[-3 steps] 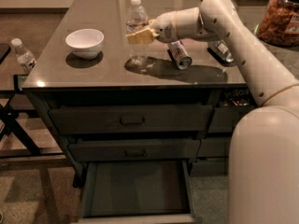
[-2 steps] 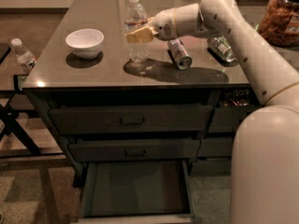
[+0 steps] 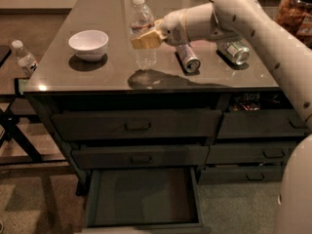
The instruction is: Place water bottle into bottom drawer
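The water bottle (image 3: 142, 28) is clear with a white cap and stands upright, held just above the grey tabletop (image 3: 63, 74), with its shadow below it. My gripper (image 3: 146, 38) reaches in from the right, and its tan fingers (image 3: 144, 41) are shut on the bottle's middle. The bottom drawer (image 3: 142, 197) of the wide column is pulled open below the table front. Its flat dark floor is bare.
A white bowl (image 3: 88, 44) sits on the table to the left of the bottle. Two cans (image 3: 187, 58) (image 3: 234, 51) lie to its right. A small bottle (image 3: 23, 57) stands on a side stand at left. A snack jar (image 3: 295, 11) is at far right. Two handled drawers (image 3: 136, 126) above are closed.
My gripper has lifted the bottle a little off the tabletop and shifted it slightly left. The drawer and other objects have not moved.
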You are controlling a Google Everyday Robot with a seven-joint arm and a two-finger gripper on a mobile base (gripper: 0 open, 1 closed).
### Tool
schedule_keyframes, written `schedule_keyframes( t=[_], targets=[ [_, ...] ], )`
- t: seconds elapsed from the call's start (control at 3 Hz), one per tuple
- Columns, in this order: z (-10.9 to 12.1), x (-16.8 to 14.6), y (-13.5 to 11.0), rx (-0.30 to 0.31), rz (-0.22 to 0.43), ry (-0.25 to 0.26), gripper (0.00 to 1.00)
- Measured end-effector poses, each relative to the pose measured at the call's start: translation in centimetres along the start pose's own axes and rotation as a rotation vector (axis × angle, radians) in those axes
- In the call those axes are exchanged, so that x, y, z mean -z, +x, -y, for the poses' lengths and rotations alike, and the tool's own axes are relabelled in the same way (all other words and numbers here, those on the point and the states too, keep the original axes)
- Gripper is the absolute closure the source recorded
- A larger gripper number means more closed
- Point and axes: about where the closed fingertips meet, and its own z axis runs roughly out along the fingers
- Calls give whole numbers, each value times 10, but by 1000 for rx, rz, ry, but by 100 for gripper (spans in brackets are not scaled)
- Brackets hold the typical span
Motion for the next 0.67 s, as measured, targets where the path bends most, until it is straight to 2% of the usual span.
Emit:
schedule_keyframes(
  t=[0.33, 0.67],
  targets=[
    [0, 0, -1, 2, 0, 1, 100],
    [-11, 7, 0, -7, 3, 17, 100]
  ],
)
